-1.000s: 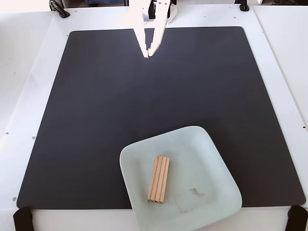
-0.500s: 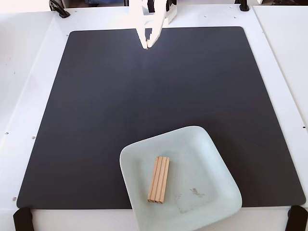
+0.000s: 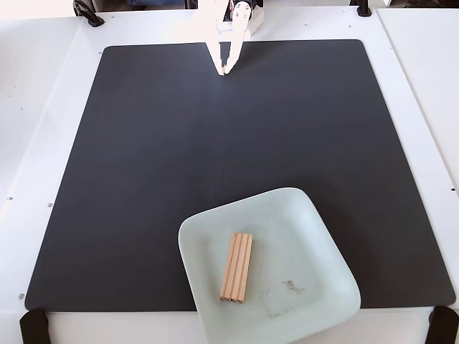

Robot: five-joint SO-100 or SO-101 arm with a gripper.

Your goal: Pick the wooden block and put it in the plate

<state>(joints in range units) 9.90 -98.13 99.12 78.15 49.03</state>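
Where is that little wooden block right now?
In the fixed view, the wooden block lies inside the plate, left of its centre, at the bottom of the picture.

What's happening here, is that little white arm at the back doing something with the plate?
Nothing is being handled right now. The wooden block already lies inside the plate, left of its middle, near the front edge of the black mat. The white gripper is at the far edge of the mat, well away from the plate, its fingertips together and holding nothing. A faint brownish smudge marks the plate to the right of the block. Judging by how things lie, the block has been placed.
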